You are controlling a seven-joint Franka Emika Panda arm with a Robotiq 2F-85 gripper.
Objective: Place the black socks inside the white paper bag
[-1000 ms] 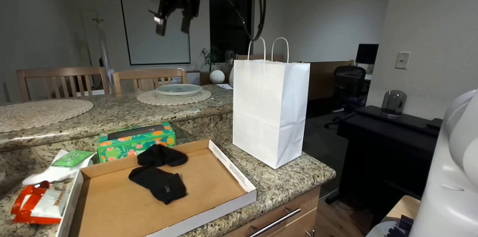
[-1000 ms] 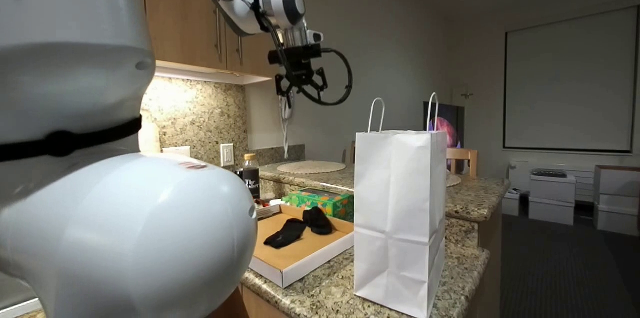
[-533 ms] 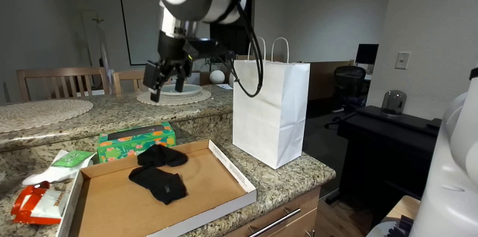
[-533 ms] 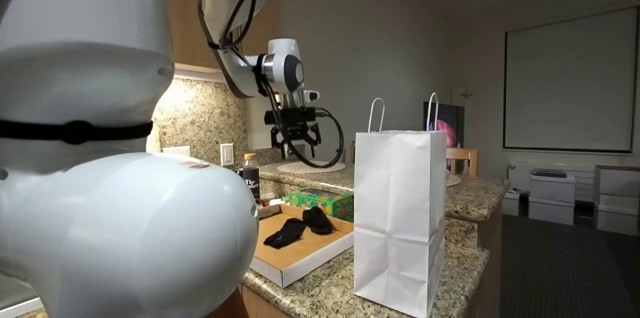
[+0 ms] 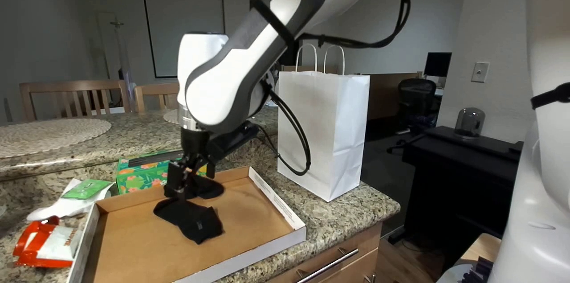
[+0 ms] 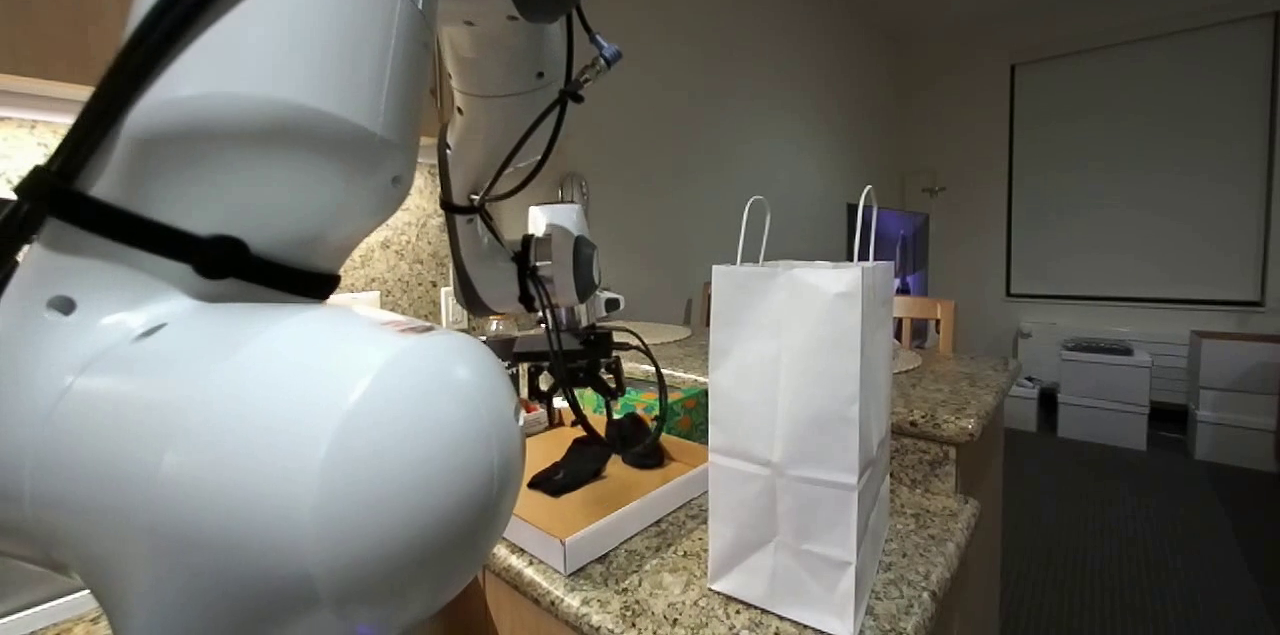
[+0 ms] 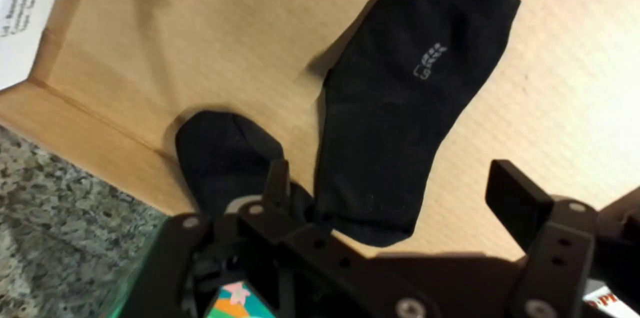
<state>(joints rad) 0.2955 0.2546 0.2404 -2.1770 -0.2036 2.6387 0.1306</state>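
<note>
Gripper [image 7: 391, 180] over cardboard tray [image 5: 142, 247], fingers [image 7: 517, 200] spread apart; in wrist view, printed black sock [image 7: 385, 127] shows between them, other black sock [image 7: 220, 152] partly hidden behind one finger.

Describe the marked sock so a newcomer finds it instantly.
On the granite counter, beside the tall white paper bag, lies a shallow cardboard tray. Of its two black socks, the target sock lies farther from the green floral box; unlike its neighbour, it shows a pale printed mark.
</note>
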